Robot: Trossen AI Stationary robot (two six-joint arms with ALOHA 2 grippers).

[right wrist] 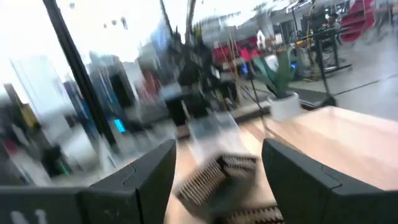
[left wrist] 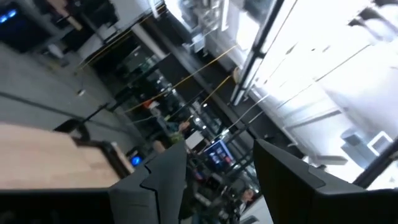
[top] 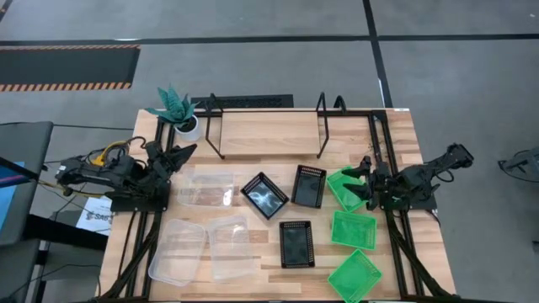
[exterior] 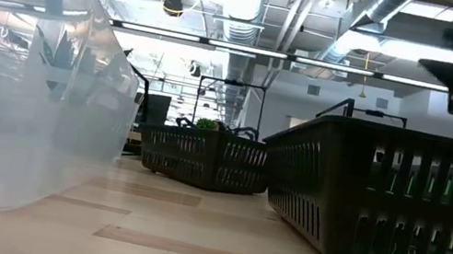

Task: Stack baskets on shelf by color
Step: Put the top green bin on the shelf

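Observation:
Three clear baskets [top: 206, 189] [top: 178, 251] [top: 232, 247] lie on the table's left half. Three black baskets [top: 265, 195] [top: 309, 185] [top: 296, 244] lie in the middle, and three green baskets [top: 345, 189] [top: 352, 229] [top: 355, 273] lie on the right. The shelf [top: 269, 126], a light plank on black wire legs, stands at the far edge with nothing on it. My left gripper [top: 178, 154] [left wrist: 217, 149] hangs open at the left, beyond the far clear basket. My right gripper [top: 358, 175] [right wrist: 219, 149] hangs open over the far green basket's edge. Both are tipped slightly upward.
A potted teal plant [top: 177, 109] stands at the shelf's left end, close to my left gripper. Black frame rails [top: 383, 151] run along both table sides. In the low view a clear basket [exterior: 19, 81] and a black basket [exterior: 382, 201] fill the foreground.

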